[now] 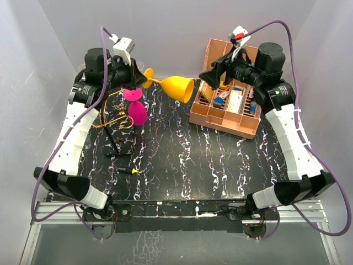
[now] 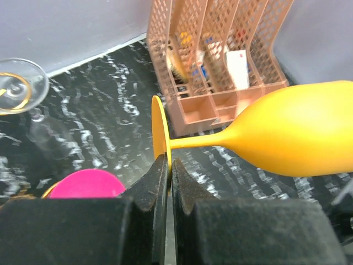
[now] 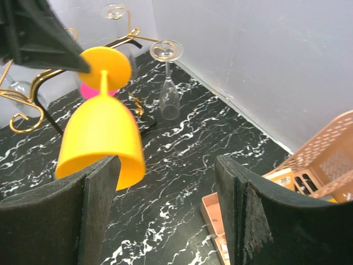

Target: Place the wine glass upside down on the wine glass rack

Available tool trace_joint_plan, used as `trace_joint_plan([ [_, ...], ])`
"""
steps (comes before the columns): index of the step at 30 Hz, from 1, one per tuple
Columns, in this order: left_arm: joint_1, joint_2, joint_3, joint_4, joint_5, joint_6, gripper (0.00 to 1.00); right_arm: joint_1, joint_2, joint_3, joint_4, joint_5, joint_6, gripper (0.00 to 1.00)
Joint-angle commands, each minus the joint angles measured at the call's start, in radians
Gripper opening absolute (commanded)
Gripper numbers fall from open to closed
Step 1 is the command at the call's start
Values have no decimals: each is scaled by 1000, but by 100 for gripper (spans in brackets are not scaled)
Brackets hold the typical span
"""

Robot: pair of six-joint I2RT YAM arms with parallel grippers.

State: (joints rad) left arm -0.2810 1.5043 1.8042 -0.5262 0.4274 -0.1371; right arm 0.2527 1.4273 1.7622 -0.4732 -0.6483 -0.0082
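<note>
The bench (image 1: 182, 149) is a black slab veined with white. At 2 o'clock a salmon-pink compartmented organiser (image 1: 220, 122) sits on it, small items filling its trays. At 9 o'clock the wine glass rack (image 1: 118, 122) stands on its black base. Toward 8 o'clock lies a small black stick with a yellow tip (image 1: 128, 171).

Yellow wine glass (image 1: 179, 87), gold rack (image 1: 115, 121), white-veined black table (image 1: 182, 160).

The left hand (image 1: 143, 77) holds the opaque yellow wine glass (image 1: 176, 87) sideways by its foot above the black marbled tabletop (image 1: 182, 154), near the gold wire rack (image 1: 122, 122).
</note>
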Motion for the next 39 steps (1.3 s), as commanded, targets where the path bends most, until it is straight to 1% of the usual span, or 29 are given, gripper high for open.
trace_joint_plan([
  [1, -82, -103, 24, -139, -119, 333, 0, -28, -49, 11, -8, 62, -60, 76],
  [4, -116, -131, -7, -168, -164, 437, 0, -50, -60, -14, 0, 64, -62, 80],
  [8, -133, -180, -5, -218, -194, 548, 0, -79, -84, -59, 10, 74, -56, 87],
  [16, -160, -216, -19, -296, -275, 749, 0, -95, -117, -150, 25, 119, -73, 90],
  [20, -165, -218, 2, -343, -251, 806, 0, -100, -120, -161, 28, 108, -72, 91],
  [26, -167, -261, -26, -373, -203, 905, 0, -112, -125, -154, 24, 93, -67, 91],
  [31, -166, -273, -3, -428, -208, 965, 0, -121, -131, -163, 28, 67, -55, 91],
  [39, -167, -314, 10, -557, -151, 1101, 0, -157, -133, -173, 39, 28, -30, 91],
])
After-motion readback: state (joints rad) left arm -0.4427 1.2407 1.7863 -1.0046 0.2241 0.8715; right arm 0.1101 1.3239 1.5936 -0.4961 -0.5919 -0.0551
